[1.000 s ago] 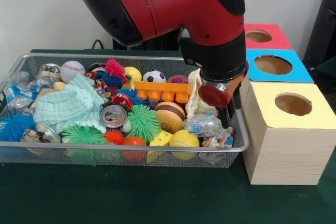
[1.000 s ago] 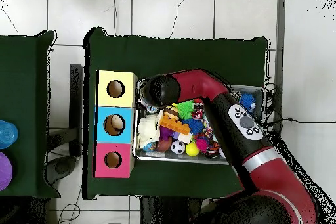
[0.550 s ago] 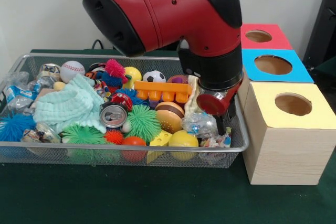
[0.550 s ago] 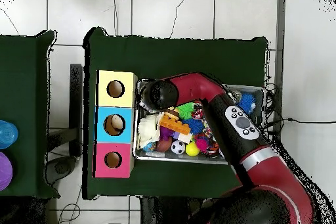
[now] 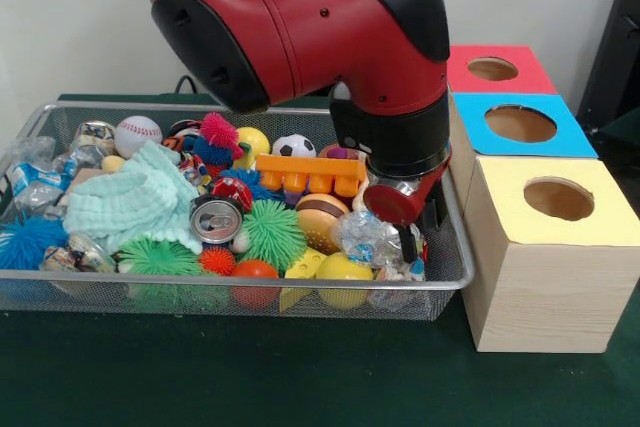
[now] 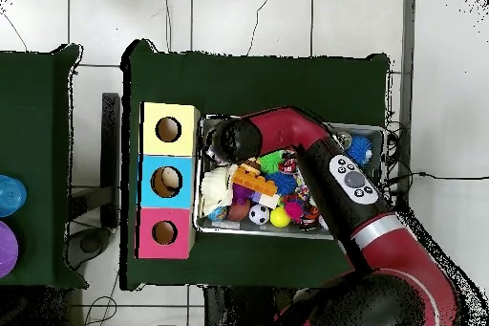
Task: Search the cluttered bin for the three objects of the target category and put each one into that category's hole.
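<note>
Arm (image 5: pixel 330 37): lowered and shifted away from yellow box (image 5: pixel 545 247), wrist now down over crinkly plastic wrapper (image 5: pixel 368 237) in basket (image 5: pixel 440 287).

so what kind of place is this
Probably a robot lab test bench: a red arm over a wire bin of mixed toys, beside wooden boxes with coloured tops and holes, on a green-covered table.

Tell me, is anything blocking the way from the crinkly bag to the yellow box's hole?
Only the basket's side wall stands between the crinkly bag and the yellow box. Its hole looks open and uncovered.
</note>
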Controlling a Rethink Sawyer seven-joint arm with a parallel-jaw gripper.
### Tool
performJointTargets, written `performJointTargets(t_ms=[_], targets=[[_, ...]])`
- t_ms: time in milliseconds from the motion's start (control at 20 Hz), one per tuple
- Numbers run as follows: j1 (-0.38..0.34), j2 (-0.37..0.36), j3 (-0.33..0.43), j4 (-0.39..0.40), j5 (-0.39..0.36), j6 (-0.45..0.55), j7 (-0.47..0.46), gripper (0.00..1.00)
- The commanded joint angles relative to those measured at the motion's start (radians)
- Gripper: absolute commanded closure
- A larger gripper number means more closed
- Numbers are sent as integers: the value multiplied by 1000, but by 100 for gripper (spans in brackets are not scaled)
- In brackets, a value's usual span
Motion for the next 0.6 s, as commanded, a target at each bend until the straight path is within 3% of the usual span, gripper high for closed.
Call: performJointTargets(t_ms=[50, 600], targets=[[-47, 31, 34, -15, -70, -24, -301, 0], [-88, -33, 142, 3, -37, -39, -292, 0]])
